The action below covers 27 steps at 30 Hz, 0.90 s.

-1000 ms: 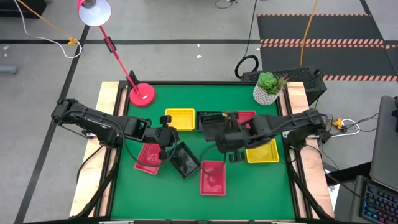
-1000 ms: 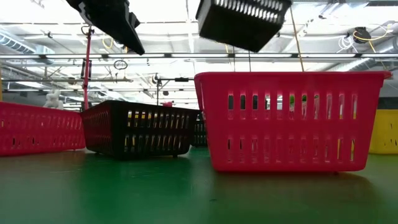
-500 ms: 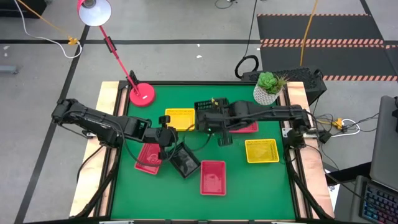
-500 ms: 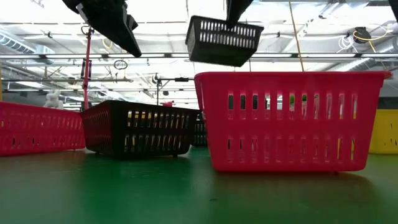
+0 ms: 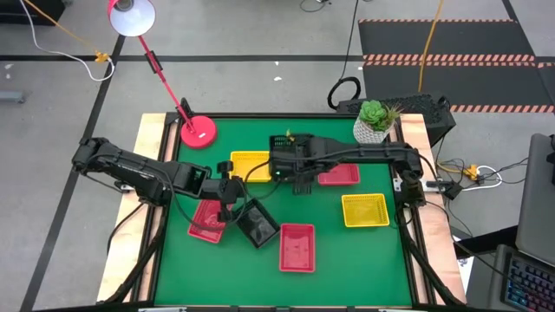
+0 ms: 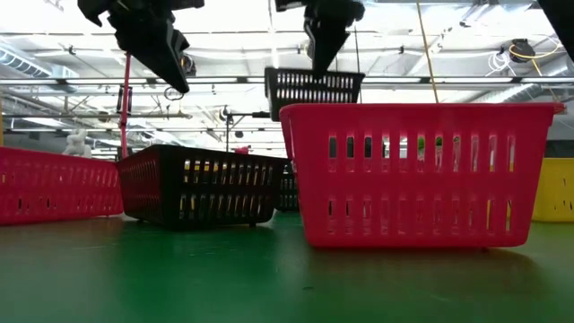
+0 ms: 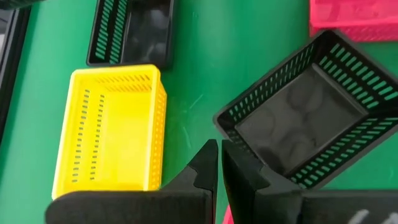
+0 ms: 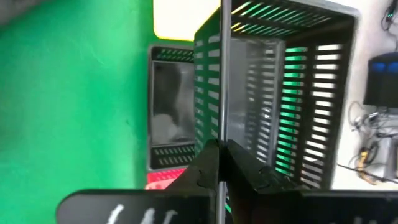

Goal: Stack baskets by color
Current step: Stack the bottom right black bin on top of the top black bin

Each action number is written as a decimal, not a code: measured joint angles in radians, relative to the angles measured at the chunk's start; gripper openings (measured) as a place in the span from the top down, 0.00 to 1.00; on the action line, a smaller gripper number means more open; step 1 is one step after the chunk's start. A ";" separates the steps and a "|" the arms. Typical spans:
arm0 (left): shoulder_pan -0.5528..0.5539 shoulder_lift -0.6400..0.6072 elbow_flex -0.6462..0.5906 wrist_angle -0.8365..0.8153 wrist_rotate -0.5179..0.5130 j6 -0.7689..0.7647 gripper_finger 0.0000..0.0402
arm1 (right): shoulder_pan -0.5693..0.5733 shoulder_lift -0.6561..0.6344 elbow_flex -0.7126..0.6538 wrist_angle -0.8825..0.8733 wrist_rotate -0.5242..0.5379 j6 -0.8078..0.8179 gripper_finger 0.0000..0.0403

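Above the table, right hand (image 5: 295,171) grips one of three black baskets (image 6: 313,91).

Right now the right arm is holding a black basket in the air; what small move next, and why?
Probably ease the right gripper down: its held black basket hangs over the black basket on the table, apparently not yet nested.

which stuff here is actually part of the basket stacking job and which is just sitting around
Job:
- left yellow basket, right yellow basket
- left red basket, front red basket, right red basket
- held black basket in the right pincer, front black basket, back black basket

Lying about:
- red lamp base
- potted plant
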 joint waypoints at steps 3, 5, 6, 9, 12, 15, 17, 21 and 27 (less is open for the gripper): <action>0.000 0.000 0.000 -0.015 0.000 -0.007 0.94 | 0.000 0.000 -0.054 0.021 0.000 -0.006 0.99; 0.000 0.000 0.000 -0.019 0.000 -0.007 0.94 | -0.001 0.000 -0.091 0.041 0.000 -0.012 0.99; 0.000 0.000 0.000 -0.020 0.000 -0.007 0.94 | -0.001 -0.001 -0.111 0.057 0.000 -0.020 0.99; 0.000 0.000 0.000 -0.042 0.000 -0.012 0.94 | -0.002 0.000 -0.165 0.091 0.000 -0.034 0.99; 0.000 0.000 -0.003 -0.096 -0.015 -0.050 0.94 | -0.002 0.000 -0.200 0.114 -0.001 -0.030 0.99; 0.006 0.000 -0.013 -0.136 -0.038 -0.073 0.94 | -0.002 -0.001 -0.235 0.147 -0.002 -0.028 0.99; 0.008 -0.010 -0.016 -0.138 -0.039 -0.079 0.94 | -0.002 0.000 -0.254 0.166 -0.003 -0.030 0.99; 0.006 -0.051 -0.016 -0.116 -0.069 -0.079 0.94 | -0.002 -0.001 -0.289 0.209 -0.004 -0.031 0.99; 0.004 -0.121 -0.016 -0.108 -0.136 -0.113 0.94 | -0.003 0.000 -0.336 0.283 -0.004 -0.030 0.99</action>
